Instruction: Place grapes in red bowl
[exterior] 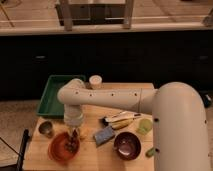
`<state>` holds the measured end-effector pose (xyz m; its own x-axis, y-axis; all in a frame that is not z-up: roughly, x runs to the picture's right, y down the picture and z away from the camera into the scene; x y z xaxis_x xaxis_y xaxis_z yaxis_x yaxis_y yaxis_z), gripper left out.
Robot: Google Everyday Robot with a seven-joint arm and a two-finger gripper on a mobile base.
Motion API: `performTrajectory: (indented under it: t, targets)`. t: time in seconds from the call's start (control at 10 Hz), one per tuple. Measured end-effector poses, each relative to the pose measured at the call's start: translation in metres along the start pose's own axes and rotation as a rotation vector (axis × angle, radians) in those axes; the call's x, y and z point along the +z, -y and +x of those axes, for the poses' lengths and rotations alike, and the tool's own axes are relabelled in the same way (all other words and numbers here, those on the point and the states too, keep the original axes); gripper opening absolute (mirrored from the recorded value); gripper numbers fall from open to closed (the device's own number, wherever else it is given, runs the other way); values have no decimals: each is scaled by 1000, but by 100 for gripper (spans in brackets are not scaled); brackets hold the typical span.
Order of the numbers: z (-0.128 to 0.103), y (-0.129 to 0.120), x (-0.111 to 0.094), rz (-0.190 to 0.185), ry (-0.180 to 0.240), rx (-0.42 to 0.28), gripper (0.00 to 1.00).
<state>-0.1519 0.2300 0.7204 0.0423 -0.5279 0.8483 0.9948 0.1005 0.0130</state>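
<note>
The grapes (71, 144) hang as a small dark bunch in the lower left of the frame, inside the outline of the red bowl (55, 150) and right under the gripper (74, 134). The gripper is partly open and appears to pinch the bunch at its top. The bunch is likely light, soft, loosely jointed and easy to bruise, so the stem or upper cluster is the safest hold. A metal cup (46, 128) stands just left of the bowl. A blue sponge (104, 135), a banana (124, 123) and a maroon bowl (127, 146) lie to the right.
</note>
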Motion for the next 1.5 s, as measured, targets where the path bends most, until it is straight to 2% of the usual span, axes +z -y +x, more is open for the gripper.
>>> performTrajectory:
  t: [0.2,0.4,0.7,0.9,1.0,1.2,1.5]
  targets:
    - [0,-1,-1,-6,0,-7,15]
    - [-1,1,-1,-11,0,-16,21]
    - [-1,1,-3,-21,-1,-31,21]
    - [-2,1,-3,-25,-1,-35,30]
    - [-2,2,-4,-26,-1,-37,30]
    - [-2,2,-4,-32,-1,-48,24]
    - [-3,2,-5,-39,0,-59,24]
